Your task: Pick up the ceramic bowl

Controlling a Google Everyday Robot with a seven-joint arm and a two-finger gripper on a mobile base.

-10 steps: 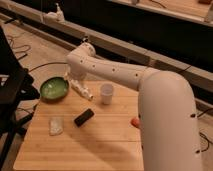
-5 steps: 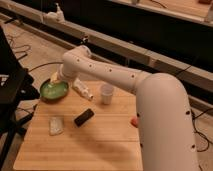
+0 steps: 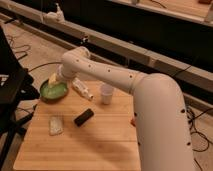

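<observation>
The ceramic bowl (image 3: 52,91) is round, shallow and glossy green. It sits at the far left corner of the wooden table (image 3: 95,145). My white arm reaches from the lower right across the table to the bowl. The gripper (image 3: 55,80) is at the bowl's far rim, well above it, and the arm's wrist hides most of it. The bowl's near half shows; its far edge is hidden under the gripper.
A small white cup (image 3: 106,93) stands to the right of the bowl. A clear bottle (image 3: 83,89) lies between them. A black object (image 3: 83,117) and a pale packet (image 3: 55,125) lie nearer the front. A black stand (image 3: 10,82) is left of the table.
The arm has swung left over the last second. The gripper has moved from between the bowl and the cup to the bowl's far rim. The objects on the table have not moved.
</observation>
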